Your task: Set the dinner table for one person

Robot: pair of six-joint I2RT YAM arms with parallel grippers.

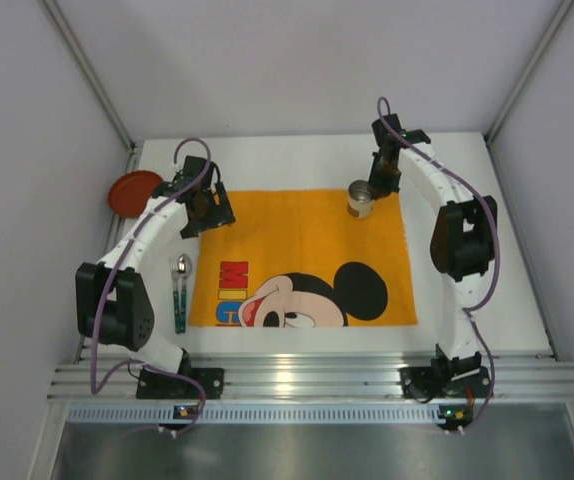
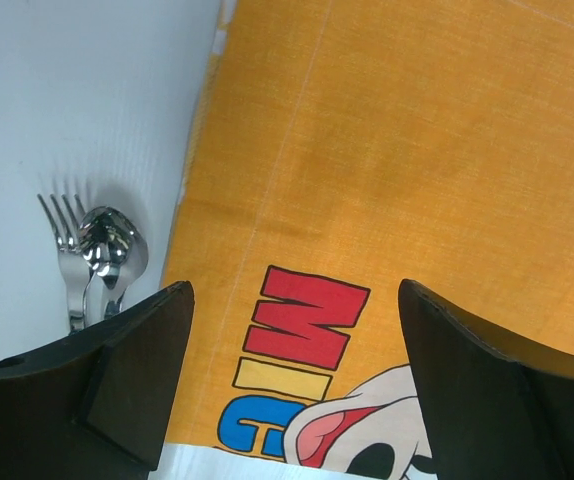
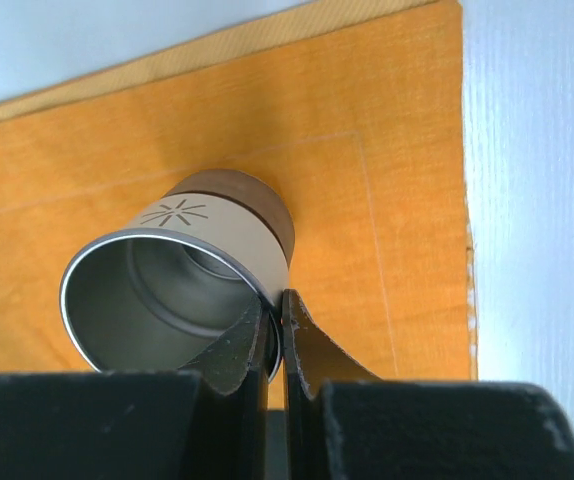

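Top external view gives us the plain white rectangular tabletop (image 1: pixel 297 160), spread out beyond both arm bases, with an orange cloth printed with a cartoon mouse (image 1: pixel 307 240) lying across its middle. We see the right gripper (image 1: pixel 382 178) at the cloth's far right corner, clenched on the rim of a small beige-sided metal cup (image 1: pixel 361 200). From the right wrist, we see the cup's wall caught between the fingers (image 3: pixel 312 345). Our left gripper (image 1: pixel 205 205) hangs over the cloth's far left corner, released, nothing between its fingers. A steel spoon (image 2: pixel 115 245) and a steel fork (image 2: pixel 64 235) lie together on bare tabletop just left of the cloth. A round red-brown plate (image 1: pixel 133 190) sits at the far left corner.
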